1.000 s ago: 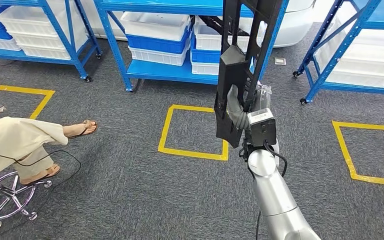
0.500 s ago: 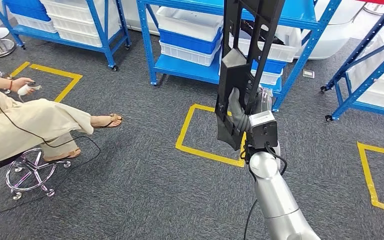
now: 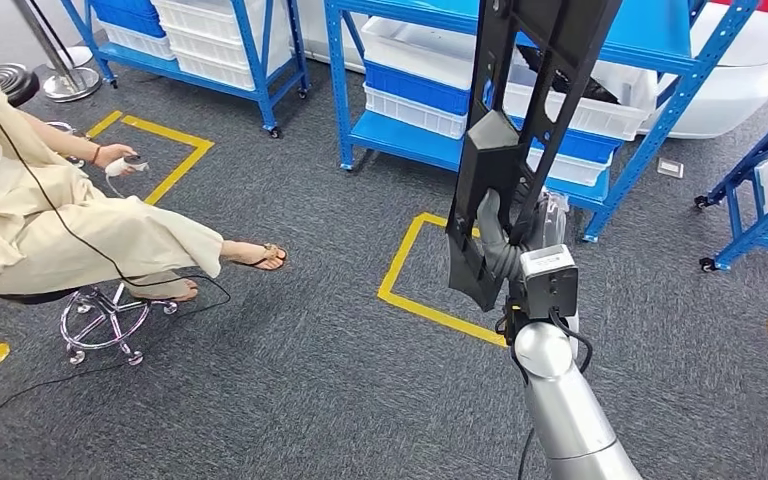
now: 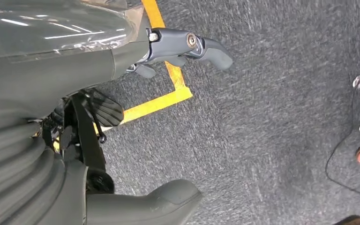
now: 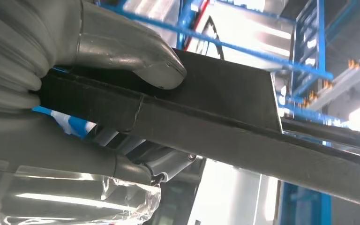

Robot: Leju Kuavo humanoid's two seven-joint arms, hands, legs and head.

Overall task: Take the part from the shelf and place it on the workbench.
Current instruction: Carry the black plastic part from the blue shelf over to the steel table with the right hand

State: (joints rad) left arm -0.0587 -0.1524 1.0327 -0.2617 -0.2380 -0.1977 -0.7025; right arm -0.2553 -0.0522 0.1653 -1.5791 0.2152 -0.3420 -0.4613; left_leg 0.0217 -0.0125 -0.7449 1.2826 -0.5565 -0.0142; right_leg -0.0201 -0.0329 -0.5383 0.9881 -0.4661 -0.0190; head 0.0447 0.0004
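Observation:
The part is a long black frame-like piece, held upright in front of me by my right hand, whose fingers wrap its lower section. In the right wrist view the thick grey thumb presses on the flat side of the black part, with darker fingers under it. My left hand hangs over the grey carpet, with thumb and fingers apart and nothing between them.
A person sits on a chrome stool at the left, a cable trailing on the carpet. Blue shelves with white and blue bins stand ahead, another blue rack at the right. Yellow tape squares mark the floor.
The whole picture has shifted to the right, so my view has turned left and the seated person has come further in. The part stays upright in my right hand.

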